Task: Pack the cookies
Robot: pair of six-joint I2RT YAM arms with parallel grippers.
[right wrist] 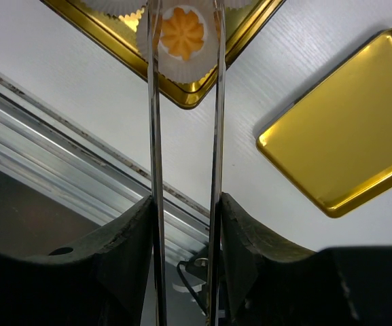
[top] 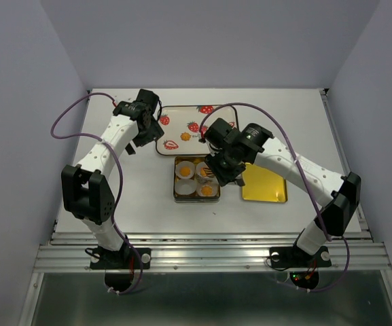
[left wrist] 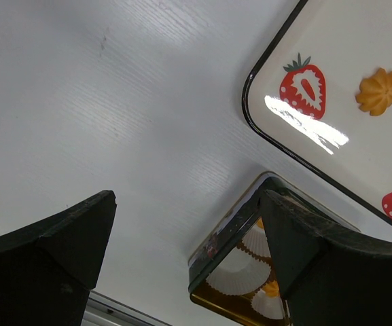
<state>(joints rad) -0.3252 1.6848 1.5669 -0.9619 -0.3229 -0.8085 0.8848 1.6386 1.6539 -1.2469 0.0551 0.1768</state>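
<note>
My right gripper is shut on a pair of metal tongs. Their two blades reach over the gold tin and stand on either side of a cookie sitting in a white paper cup. In the top view the right gripper hovers over the tin, where another cookie lies in a cup. One cookie lies on the strawberry tray; the left wrist view shows this cookie too. My left gripper hangs open and empty over the table beside the tin's corner.
The tin's gold lid lies flat to the right of the tin; in the right wrist view the lid is off to the right of the tongs. An empty white paper cup sits in the tin. The table's metal front rail runs below.
</note>
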